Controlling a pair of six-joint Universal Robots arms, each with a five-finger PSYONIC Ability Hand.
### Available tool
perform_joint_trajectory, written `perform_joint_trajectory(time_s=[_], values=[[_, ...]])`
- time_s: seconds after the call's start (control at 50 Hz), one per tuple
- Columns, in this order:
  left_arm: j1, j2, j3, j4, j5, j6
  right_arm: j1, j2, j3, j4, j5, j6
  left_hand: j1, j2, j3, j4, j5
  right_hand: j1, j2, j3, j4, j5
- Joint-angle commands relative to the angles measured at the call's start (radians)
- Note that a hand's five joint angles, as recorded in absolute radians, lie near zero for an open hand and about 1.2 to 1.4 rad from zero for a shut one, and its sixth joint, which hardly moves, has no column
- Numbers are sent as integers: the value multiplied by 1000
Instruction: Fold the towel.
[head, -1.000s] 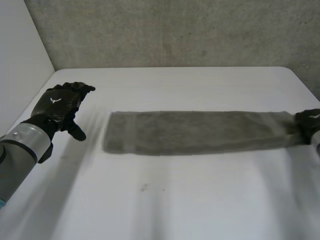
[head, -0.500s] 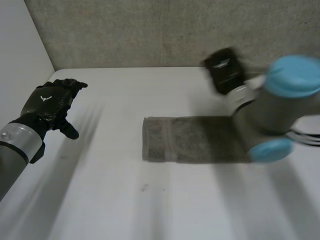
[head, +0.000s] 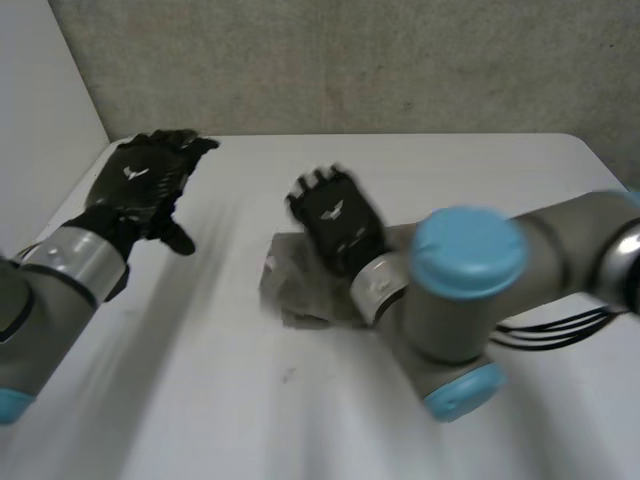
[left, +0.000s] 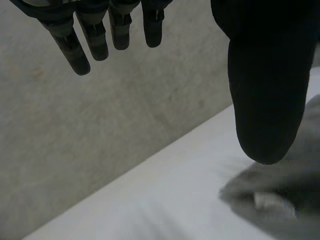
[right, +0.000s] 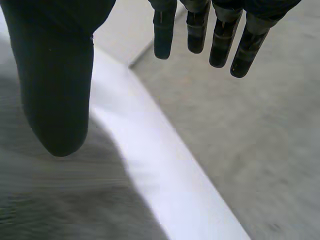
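The grey towel (head: 292, 292) lies doubled over in the middle of the white table (head: 200, 400), its right part hidden under my right arm (head: 468, 255). My right hand (head: 335, 215) hovers over the towel's left end. In the right wrist view its fingers (right: 200, 30) are straight and apart from the thumb, with nothing between them and the towel (right: 55, 200) below the thumb. My left hand (head: 140, 185) is open above the table's far left, well clear of the cloth. In the left wrist view the towel's edge (left: 280, 200) lies beyond the thumb (left: 265, 90).
A grey wall (head: 350, 60) runs along the table's far edge and a pale wall (head: 40, 120) stands at the left. My right arm reaches across the table's right half, with its blue cap (head: 462, 392) near the front.
My right hand has swept from the far right to the middle, carrying the towel's right end over onto its left part, and has let go. The left hand drifted slightly away.
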Motion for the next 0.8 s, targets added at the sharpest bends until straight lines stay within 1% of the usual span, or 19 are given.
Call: perform_joint_trajectory(time_s=[0.02,0.06,0.1,0.12,0.16,0.22,0.26,0.36,0.4,0.42,0.44,0.46,0.5,0.62,0.68,0.72,0.74,0.78,0.8], values=[[-130,-122,151,-4,-10,-31,-162,-203,151,106,9,187,-4,13,12,11,-24,-111,-93,-61,-78,-85],[-163,-155,180,-6,-16,-43,-200,-217,188,132,9,201,-1,16,14,14,-21,-111,-93,-61,-78,-85],[-224,-224,233,-4,-45,-59,-237,-222,228,152,1,207,-1,16,14,14,-21,-111,-93,-61,-78,-85],[-225,-224,233,-4,-45,-59,-271,-222,271,158,-5,209,-1,16,14,14,-21,-111,-93,-61,-78,-85],[-274,-298,290,-4,-83,-59,-302,-223,313,157,-3,209,-1,16,14,14,-21,-111,-93,-61,-78,-85],[-294,-338,316,-6,-103,-59,-354,-223,377,143,-15,209,-1,16,14,14,-21,-111,-93,-61,-78,-85],[-326,-402,361,-8,-154,-57,-377,-222,403,134,-23,204,-1,16,14,14,-21,-111,-93,-61,-78,-85],[-334,-436,382,-20,-221,-60,-420,-181,455,80,-35,199,-1,16,14,14,-21,-60,-42,-9,-27,-34],[-332,-436,381,-21,-235,-62,-437,-133,464,30,-45,199,-1,16,14,14,-21,182,200,233,215,208],[-334,-432,376,-23,-240,-63,-437,-133,464,29,-45,199,-1,16,14,14,-21,184,202,234,217,210],[-334,-422,367,-24,-240,-63,-444,-115,460,10,-48,199,-1,16,14,14,-21,349,367,400,382,375],[-334,-422,367,-24,-240,-63,-444,-115,460,9,-48,199,-1,16,14,14,-21,351,369,402,384,377],[-331,-393,341,-41,-243,-62,-452,-95,442,-49,-45,198,-4,13,12,11,-24,1058,1076,1109,1091,1084],[-318,-317,284,-57,-254,-63,-441,-124,388,-120,-45,195,-7,9,8,7,-28,1110,1128,1161,1143,1136],[-305,-275,247,-57,-272,-63,-434,-130,290,-120,-37,187,-7,9,8,7,-28,1110,1128,1161,1143,1136],[-285,-234,221,-57,-295,-63,-365,-109,192,-95,-42,177,-7,9,8,7,-28,1110,1128,1161,1143,1136],[-285,-234,221,-57,-295,-63,-365,-108,191,-95,-42,176,-7,9,8,7,-28,1110,1128,1161,1143,1136],[-262,-189,201,-57,-313,-65,-232,-47,83,-63,-52,163,-7,9,8,7,-28,1110,1128,1161,1143,1136],[-262,-189,201,-57,-314,-65,-231,-47,83,-63,-52,163,-7,9,8,7,-28,1110,1128,1161,1143,1136]])
